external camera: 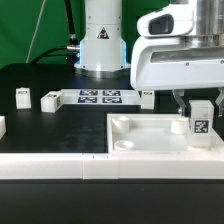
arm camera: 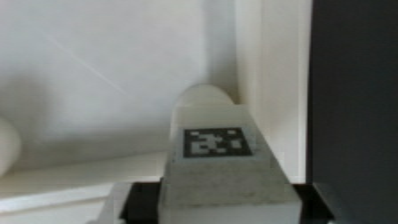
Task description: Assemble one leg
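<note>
My gripper (external camera: 199, 112) is shut on a white leg (external camera: 199, 124) with a black-and-white tag on its front face. It holds the leg upright over the exterior view's right corner of the large white recessed panel (external camera: 130, 148). In the wrist view the leg (arm camera: 214, 150) points down into the panel's corner (arm camera: 107, 90), close to its rim, with dark fingers (arm camera: 153, 205) on both its sides. Whether the leg's tip touches the panel cannot be told. Three more legs lie on the black table: two at the exterior view's left (external camera: 22, 96) (external camera: 49, 100) and one near the middle (external camera: 147, 98).
The marker board (external camera: 97, 97) lies flat at the back in front of the arm's white base (external camera: 103, 45). A white block (external camera: 2, 126) sits at the exterior view's left edge. A white strip (external camera: 50, 166) runs along the table's front.
</note>
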Motion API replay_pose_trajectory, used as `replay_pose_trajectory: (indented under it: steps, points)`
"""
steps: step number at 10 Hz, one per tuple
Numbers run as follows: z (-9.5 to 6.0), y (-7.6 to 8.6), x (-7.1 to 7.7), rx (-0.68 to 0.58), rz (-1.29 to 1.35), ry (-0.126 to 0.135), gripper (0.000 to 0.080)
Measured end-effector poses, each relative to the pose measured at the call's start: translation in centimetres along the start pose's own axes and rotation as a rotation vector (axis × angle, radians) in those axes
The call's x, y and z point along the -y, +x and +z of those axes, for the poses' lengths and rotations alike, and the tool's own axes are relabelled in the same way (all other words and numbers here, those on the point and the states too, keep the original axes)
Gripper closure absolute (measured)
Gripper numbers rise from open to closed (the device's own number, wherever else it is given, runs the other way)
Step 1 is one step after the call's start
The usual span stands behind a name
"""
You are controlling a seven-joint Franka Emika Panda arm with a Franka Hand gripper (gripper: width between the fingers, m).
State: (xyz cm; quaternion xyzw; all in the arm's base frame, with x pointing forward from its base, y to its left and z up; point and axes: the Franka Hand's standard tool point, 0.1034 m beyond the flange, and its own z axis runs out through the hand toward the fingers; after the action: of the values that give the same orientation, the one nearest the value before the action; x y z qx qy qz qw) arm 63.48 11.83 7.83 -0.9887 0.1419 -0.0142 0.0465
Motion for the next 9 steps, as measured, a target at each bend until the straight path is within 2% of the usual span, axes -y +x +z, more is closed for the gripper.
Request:
replay_pose_trajectory:
  steps: [2, 9]
  points:
    - [0.24, -0.12, -0.13, -0.016, 0.314, 0.017, 0.0509]
    - [0.37, -0.26, 0.09, -0.001, 1.130, 0.038, 0.0509]
